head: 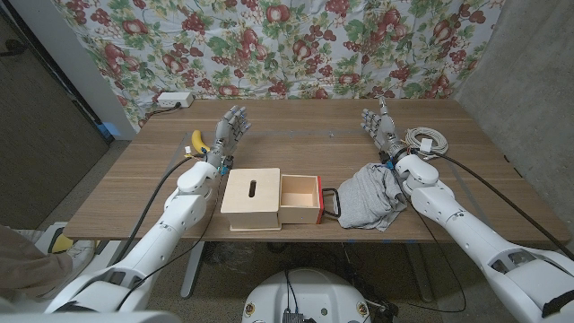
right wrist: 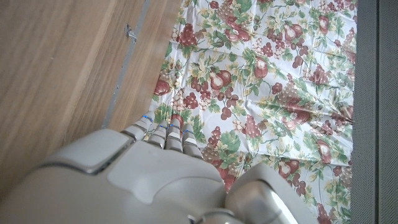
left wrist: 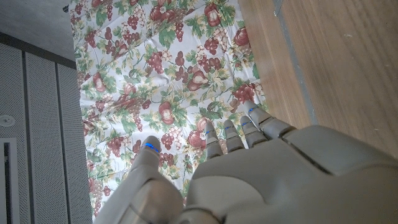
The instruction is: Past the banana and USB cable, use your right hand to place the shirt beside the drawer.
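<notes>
Grey shirt (head: 369, 196) lying crumpled on the wooden tabletop (head: 314, 135), just beside the open drawer (head: 300, 198) of a pale wooden box (head: 252, 198); both hands free.

Shirt: on the drawer's right, touching the drawer's black handle (head: 331, 202), with the right forearm passing over its right edge. Right hand (head: 380, 126): raised beyond the shirt, fingers apart and pointing to the far edge, holding nothing. Left hand (head: 230, 130): likewise raised, fingers spread, empty, beyond the box. Banana (head: 197, 142): yellow, just left of the left hand. White coiled cable (head: 429, 142): just right of the right hand. White power strip (head: 172, 100): far left corner. Backdrop: fruit-print cloth (head: 269, 45) hung behind the tabletop. Box top has a dark slot.
</notes>
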`<action>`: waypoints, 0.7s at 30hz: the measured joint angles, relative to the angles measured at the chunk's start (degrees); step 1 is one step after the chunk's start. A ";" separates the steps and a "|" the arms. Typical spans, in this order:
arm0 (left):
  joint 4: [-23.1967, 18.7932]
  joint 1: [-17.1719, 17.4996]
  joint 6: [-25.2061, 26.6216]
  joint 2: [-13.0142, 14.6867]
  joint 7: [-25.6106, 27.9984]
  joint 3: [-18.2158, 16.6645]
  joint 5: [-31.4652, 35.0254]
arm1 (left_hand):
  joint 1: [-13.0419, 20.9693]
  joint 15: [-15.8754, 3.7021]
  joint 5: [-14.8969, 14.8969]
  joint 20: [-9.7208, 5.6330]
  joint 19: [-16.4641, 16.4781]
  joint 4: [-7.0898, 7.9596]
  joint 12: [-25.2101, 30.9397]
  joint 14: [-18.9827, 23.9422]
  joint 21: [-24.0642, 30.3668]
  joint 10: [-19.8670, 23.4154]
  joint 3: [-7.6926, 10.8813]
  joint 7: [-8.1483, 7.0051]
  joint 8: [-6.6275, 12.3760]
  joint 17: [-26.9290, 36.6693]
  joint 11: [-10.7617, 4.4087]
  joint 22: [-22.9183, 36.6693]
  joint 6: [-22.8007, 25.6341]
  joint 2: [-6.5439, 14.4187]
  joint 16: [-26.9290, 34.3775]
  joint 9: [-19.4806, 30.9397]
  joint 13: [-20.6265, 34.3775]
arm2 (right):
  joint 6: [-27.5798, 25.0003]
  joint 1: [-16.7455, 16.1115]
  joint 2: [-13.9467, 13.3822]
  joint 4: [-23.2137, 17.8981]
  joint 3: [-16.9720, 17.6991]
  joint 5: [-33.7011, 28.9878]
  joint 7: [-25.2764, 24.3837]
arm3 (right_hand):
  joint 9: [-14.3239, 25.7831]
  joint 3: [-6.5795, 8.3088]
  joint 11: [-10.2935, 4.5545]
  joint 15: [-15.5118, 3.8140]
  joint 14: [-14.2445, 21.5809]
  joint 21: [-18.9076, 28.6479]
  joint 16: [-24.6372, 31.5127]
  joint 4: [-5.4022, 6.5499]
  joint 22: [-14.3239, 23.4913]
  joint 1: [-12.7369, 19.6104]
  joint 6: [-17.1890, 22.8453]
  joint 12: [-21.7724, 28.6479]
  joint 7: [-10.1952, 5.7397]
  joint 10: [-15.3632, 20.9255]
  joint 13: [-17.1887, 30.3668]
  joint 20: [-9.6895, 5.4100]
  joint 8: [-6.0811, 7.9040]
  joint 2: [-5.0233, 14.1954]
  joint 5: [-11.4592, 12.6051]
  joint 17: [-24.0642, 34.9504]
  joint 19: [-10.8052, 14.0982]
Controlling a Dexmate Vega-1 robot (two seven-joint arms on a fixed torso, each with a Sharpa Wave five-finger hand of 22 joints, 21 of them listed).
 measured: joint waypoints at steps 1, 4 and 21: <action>-0.25 0.18 0.11 -0.02 -0.06 -0.31 0.17 | 0.00 0.00 0.00 0.00 0.00 0.00 0.00 0.00 -0.18 0.00 0.00 0.00 0.00 0.00 0.00 0.00 0.00 0.00 0.00 0.00 0.00 | 0.03 0.00 -0.06 -0.06 -0.01 -0.13 0.00 | 0.00 0.00 -0.18 -0.08 -0.08 0.00 0.00 0.00 0.00 0.00 0.00 0.00 0.00 0.19 0.00 0.00 0.00 0.00 0.00 0.00 0.00; -0.58 0.41 0.21 -0.03 -0.11 -0.71 0.38 | 0.00 0.00 0.00 0.00 0.00 0.00 0.00 0.00 -0.20 0.00 0.00 0.00 0.00 0.00 0.00 0.00 0.00 0.00 0.00 0.00 0.00 | 0.13 -0.14 -0.59 -0.79 -0.10 -0.69 0.00 | -0.11 0.00 -0.17 -0.27 -0.27 0.00 0.00 0.00 0.00 0.00 0.00 0.26 0.00 0.17 0.00 0.00 0.00 0.00 0.00 0.00 0.00; -1.21 0.93 0.34 0.09 -0.50 -1.80 0.84 | 0.00 0.22 0.00 0.05 0.03 0.00 0.00 -0.22 -0.20 0.00 0.00 0.01 0.00 -0.01 0.00 -0.01 0.00 0.00 0.00 0.00 -0.01 | -1.09 -1.59 -4.21 -5.44 -0.91 -4.00 -1.36 | -0.16 -0.44 -0.38 -0.68 -1.12 0.00 -0.28 -0.50 0.00 0.71 0.32 0.44 -0.32 -0.04 -0.01 -0.03 0.00 -0.71 0.22 0.00 -0.43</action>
